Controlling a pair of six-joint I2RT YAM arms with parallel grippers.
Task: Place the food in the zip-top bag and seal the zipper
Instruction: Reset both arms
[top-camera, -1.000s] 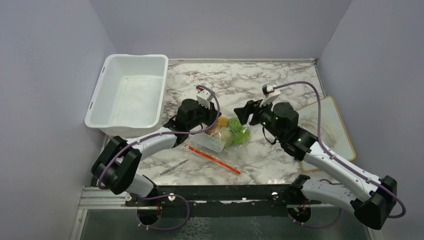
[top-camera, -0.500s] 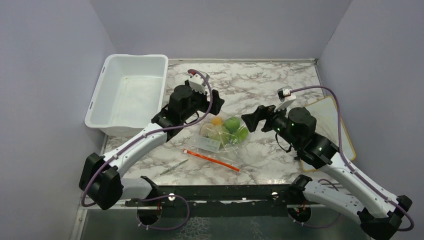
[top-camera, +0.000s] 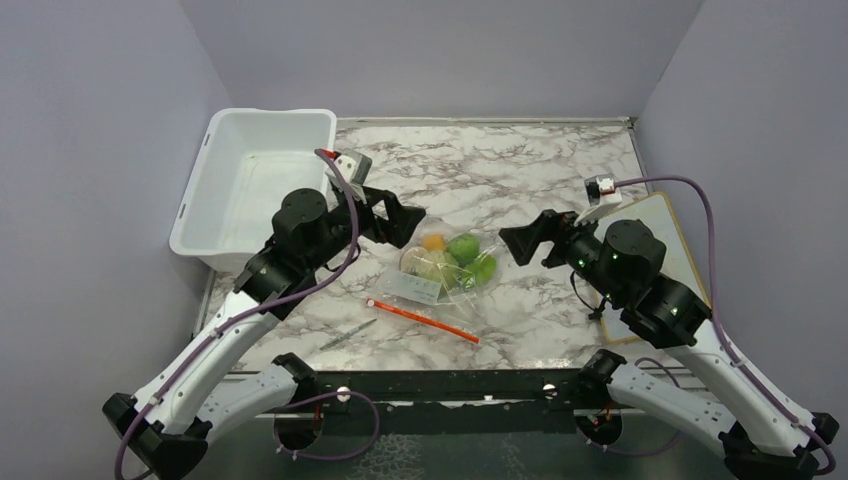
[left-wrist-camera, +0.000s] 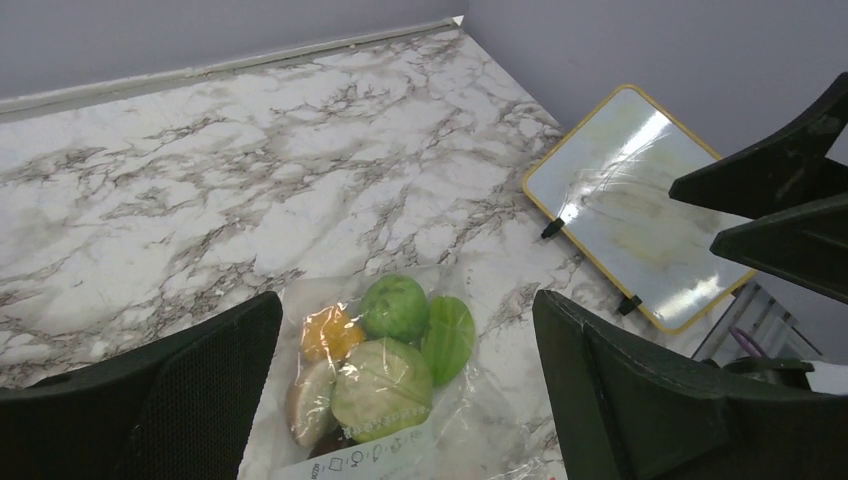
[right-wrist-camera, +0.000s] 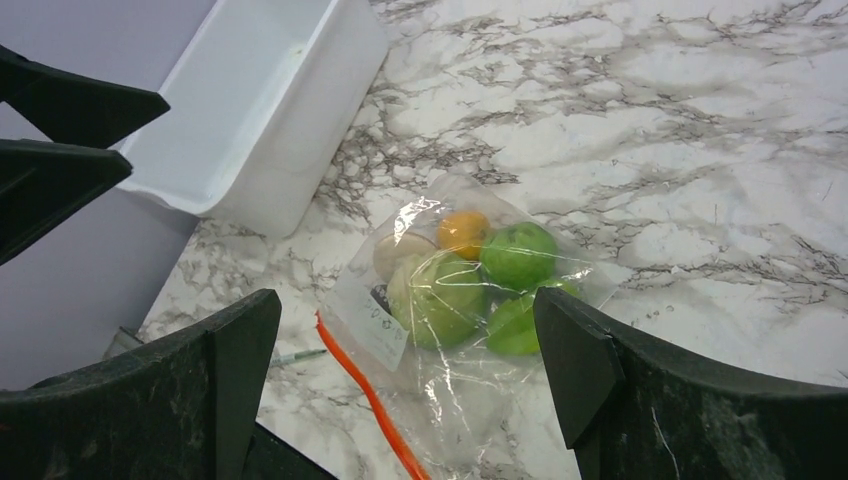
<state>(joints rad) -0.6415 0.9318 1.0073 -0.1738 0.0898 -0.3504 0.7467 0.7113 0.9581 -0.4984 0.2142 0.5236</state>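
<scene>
Left gripper (top-camera: 407, 217) and right gripper (top-camera: 513, 243) hang wide open, empty, at 11 and 2 o'clock of the bag (top-camera: 440, 287). Tub (top-camera: 215, 132) sits at 10 o'clock, board (top-camera: 668, 250) at 3, each by a wall.

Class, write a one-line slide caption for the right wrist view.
Open right pincer above the filled zip-top bag near a white tub.
</scene>
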